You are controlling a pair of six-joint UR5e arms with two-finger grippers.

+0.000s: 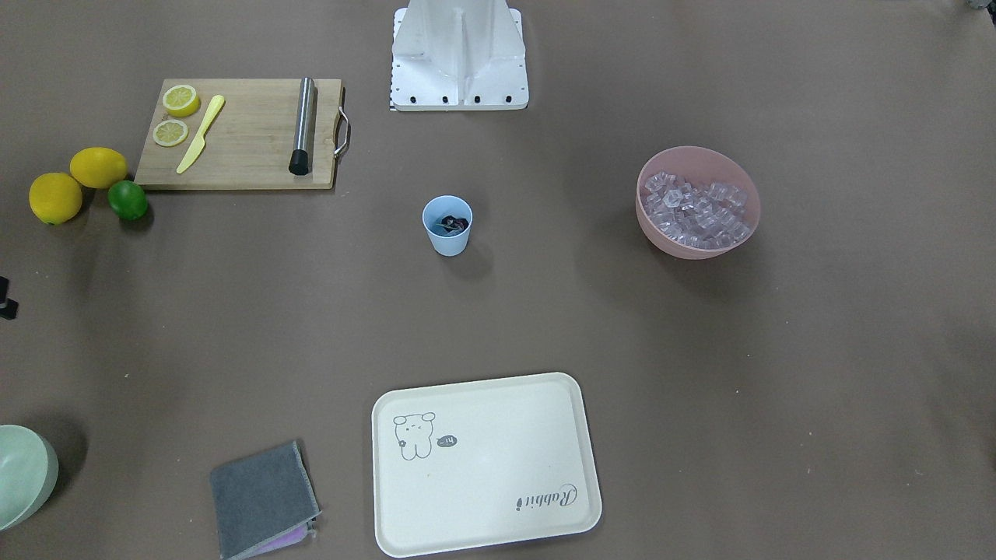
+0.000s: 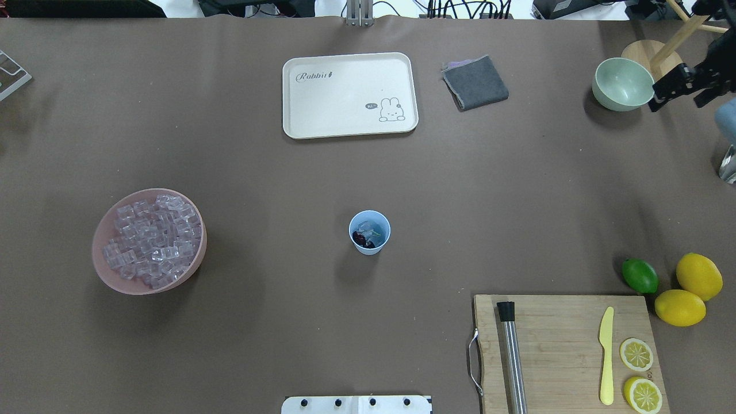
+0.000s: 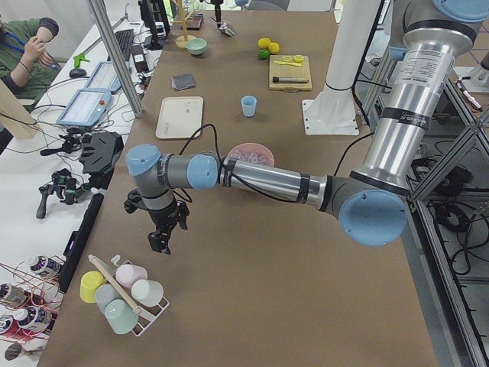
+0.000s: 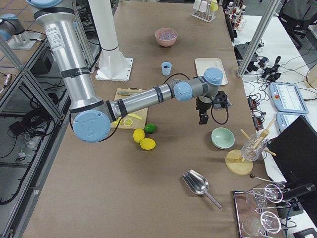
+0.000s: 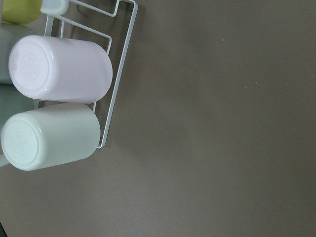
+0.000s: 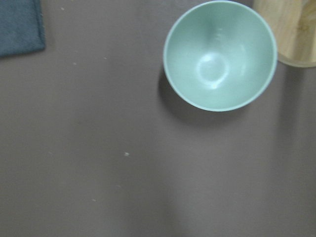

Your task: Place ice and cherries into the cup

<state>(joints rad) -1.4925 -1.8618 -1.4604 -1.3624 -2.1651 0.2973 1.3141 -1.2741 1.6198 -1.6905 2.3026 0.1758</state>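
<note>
Cream tray (image 1: 498, 482) nearest; the cup (image 1: 447, 233) beyond it on the counter (image 1: 700, 350) holds cherries (image 2: 363, 241) and ice (image 2: 368, 226), left claw (image 3: 160, 241) and right claw (image 4: 203, 118) far off, both wide open, though a careless sweep could topple it.

Overhead view, near right: a wooden cutting board (image 2: 560, 345) carries a steel rod (image 2: 512, 359) with a black tip, a yellow plastic knife (image 2: 606, 356) and two lemon halves (image 2: 636, 354). Just beside its far corner lie two whole lemons (image 2: 698, 276) and a lime (image 2: 640, 275). Far side: a cream tray (image 2: 339, 109) with a rabbit drawing, a folded grey cloth (image 2: 476, 83) and a pale green bowl (image 2: 622, 84). Left: a pink bowl (image 2: 115, 284). A wire rack (image 5: 121, 74) holds a pink tumbler (image 5: 61, 69) and a pale green tumbler (image 5: 49, 143) on their sides.
</note>
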